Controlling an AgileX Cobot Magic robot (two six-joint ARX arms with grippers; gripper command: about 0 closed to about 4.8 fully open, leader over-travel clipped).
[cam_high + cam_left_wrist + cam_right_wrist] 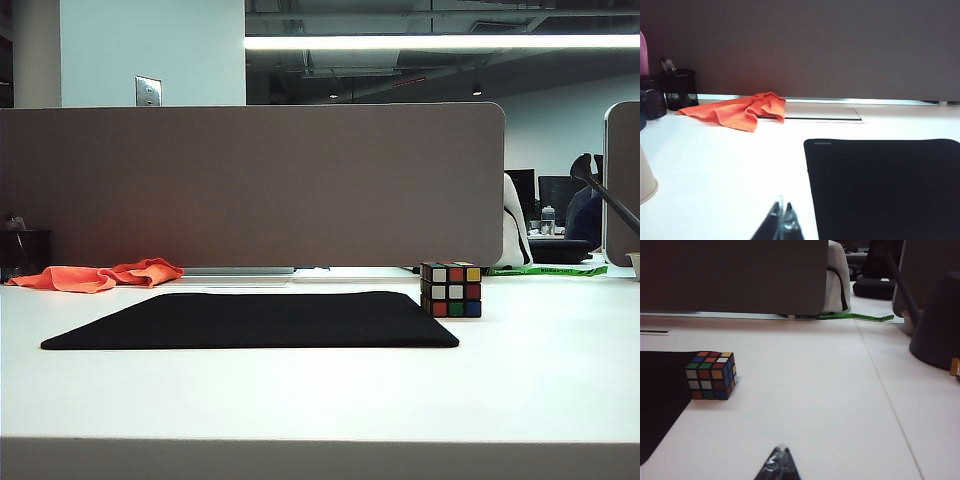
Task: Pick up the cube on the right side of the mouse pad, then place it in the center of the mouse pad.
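Observation:
The cube point(451, 289) stands on the white table just off the right edge of the black mouse pad point(255, 319). In the right wrist view the cube point(711, 375) sits beside the mouse pad point(660, 390), well ahead of my right gripper point(780, 449), whose black fingertips are pressed together, shut and empty. My left gripper point(782, 206) is also shut with nothing in it, hovering over bare table near the corner of the mouse pad point(885, 185). Neither gripper shows in the exterior view.
An orange cloth point(100, 275) lies at the back left, also the orange cloth point(740, 111). A black mesh pen cup point(679, 89) and a pale cup point(646, 177) stand at the left. A grey partition point(250, 185) closes the back. A dark round object point(940, 325) stands beyond the cube's side.

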